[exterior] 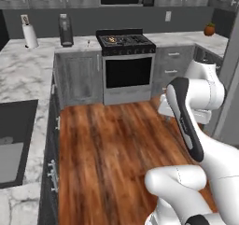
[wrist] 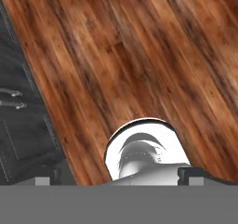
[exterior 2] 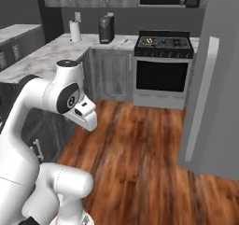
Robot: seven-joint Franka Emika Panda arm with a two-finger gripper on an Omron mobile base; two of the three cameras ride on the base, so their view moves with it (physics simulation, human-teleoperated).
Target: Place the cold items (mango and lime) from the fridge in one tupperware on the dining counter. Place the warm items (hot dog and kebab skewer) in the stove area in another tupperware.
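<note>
1. The gripper [wrist: 119, 175] points down at the wooden floor [wrist: 139, 56]; its two tips stand wide apart and there is nothing between them.
2. The arm is folded above the floor, close to the dark counter cabinets on its left.
3. The fridge [exterior 2: 214, 79] stands at the right as a tall grey body. I cannot tell whether its door is open, and the mango and lime inside cannot be seen.
4. The stove [exterior: 127, 44] is far ahead, with something in a pan on it; I cannot tell whether it is the warm food.
5. Risk: the fridge side is near the arm, so a wide swing could hit it.
6. Risk: both trays are out of sight, so the base could drive to the wrong counter [exterior: 23, 74].
</note>
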